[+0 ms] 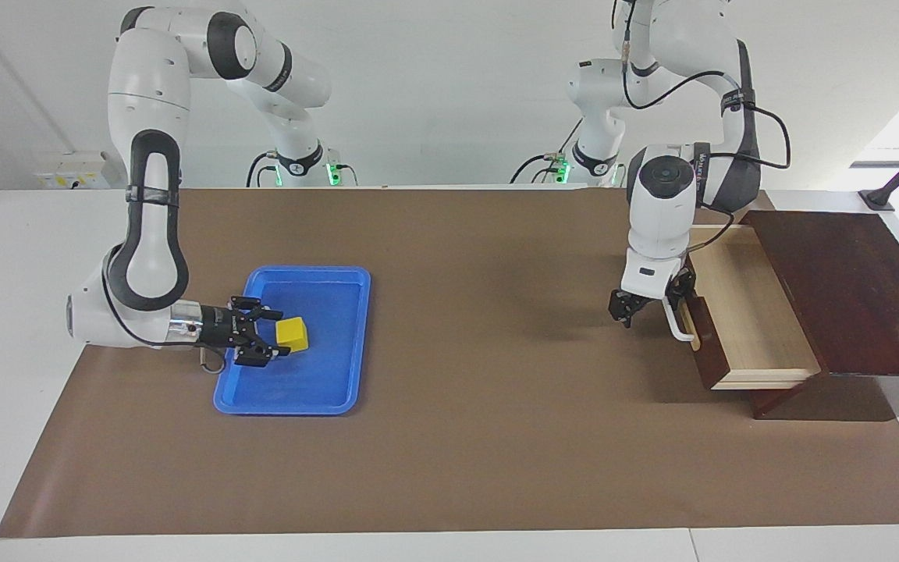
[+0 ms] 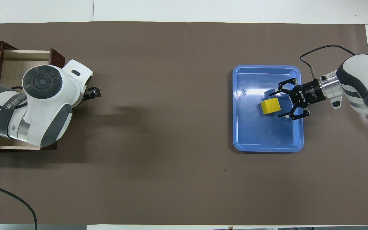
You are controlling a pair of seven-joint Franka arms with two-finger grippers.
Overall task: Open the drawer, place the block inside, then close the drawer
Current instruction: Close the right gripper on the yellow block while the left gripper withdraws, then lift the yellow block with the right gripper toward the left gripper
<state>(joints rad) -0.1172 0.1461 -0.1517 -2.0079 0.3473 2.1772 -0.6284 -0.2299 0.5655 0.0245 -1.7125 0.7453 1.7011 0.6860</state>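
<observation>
The drawer (image 1: 758,312) is standing pulled out of its dark wooden box (image 1: 847,289) at the left arm's end of the table, its pale wood interior lying open to view. Its white bar handle (image 1: 680,326) is facing the middle of the brown mat (image 1: 481,437).

The left gripper (image 1: 647,300) is hanging just in front of that handle, pointing down. In the facing view its two dark fingers (image 1: 623,306) are sitting wide apart, with the handle just beside the one toward the drawer; whether either finger is touching the bar cannot be told. It is gripping nothing that shows. In the overhead view the arm's wrist is covering most of the drawer front, and only a dark fingertip (image 2: 93,93) is peeking out at the wrist's 3 o'clock edge.

The block (image 1: 292,334) is lying inside the blue tray (image 1: 340,394) toward the right arm's end of the table, roughly at the tray's middle. In the overhead view the block (image 2: 270,106) is sitting at about 9 o'clock from the right gripper (image 2: 283,103).

The right gripper (image 1: 272,336) is reaching in low and slanting down over the tray's rim. Its fingers are spread wide, one at each side of the block, and they are not closed on it. Whether a fingertip is brushing the block cannot be told.
</observation>
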